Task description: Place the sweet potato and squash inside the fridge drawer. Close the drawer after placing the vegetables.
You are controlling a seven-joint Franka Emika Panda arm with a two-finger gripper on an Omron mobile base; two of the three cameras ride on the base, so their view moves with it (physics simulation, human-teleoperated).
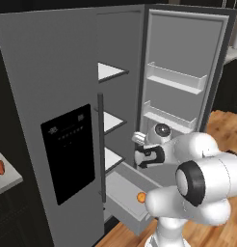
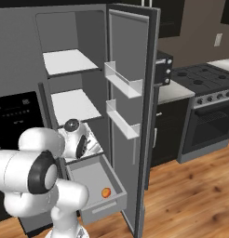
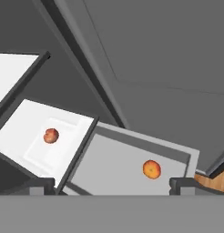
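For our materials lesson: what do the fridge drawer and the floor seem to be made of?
Fridge drawer: probably matte plastic; plain pale grey walls, no shine or grain. Floor: looks like varnished wood; warm brown planks with visible grain and seams.

Wood plank floor [image 2: 191, 186]; black stove [image 2: 207, 111] near dark cabinets [image 2: 165, 132].

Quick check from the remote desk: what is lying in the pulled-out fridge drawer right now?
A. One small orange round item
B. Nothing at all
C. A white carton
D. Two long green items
A: a single small orange round item lies on the floor of the open fridge drawer, toward its front.
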